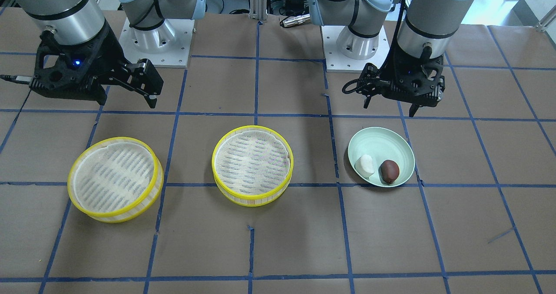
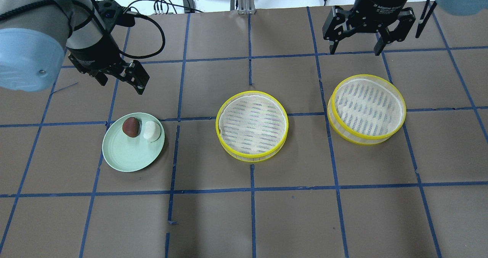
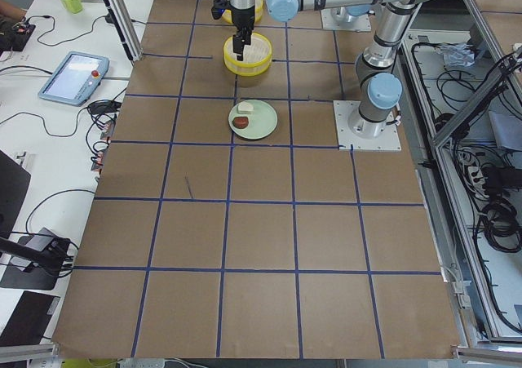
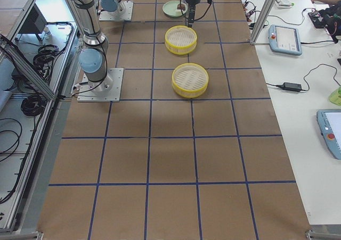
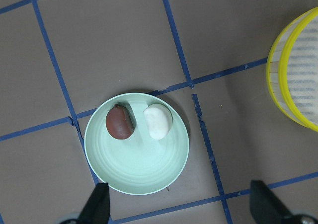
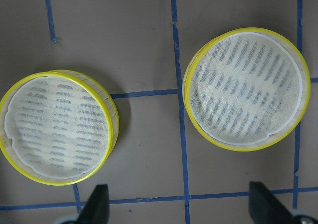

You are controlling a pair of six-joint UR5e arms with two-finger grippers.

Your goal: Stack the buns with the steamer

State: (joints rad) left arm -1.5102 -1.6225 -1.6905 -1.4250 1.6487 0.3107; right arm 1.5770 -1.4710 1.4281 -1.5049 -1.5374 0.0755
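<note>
Over the brown table (image 2: 305, 220) our left gripper (image 5: 181, 206) hangs open by the green plate (image 5: 136, 177), with the brown bun (image 5: 119, 123) and white bun (image 5: 158, 121) side by side just ahead, the brown one's length crossing our finger line; our open right gripper (image 2: 355, 52) is well apart.

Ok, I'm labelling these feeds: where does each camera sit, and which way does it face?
Front-facing: across the table, facing the robot; bases, left tool at right.
Overhead: behind the robot, looking forward-down; right tool top right.
Exterior left: robot's left table end; left arm nearer.
Exterior right: opposite end; right arm nearer.
Left wrist: down on the plate; own fingertips.
Right wrist: down on two steamers; own fingertips.
Shared: overhead and left wrist show the plate.
</note>
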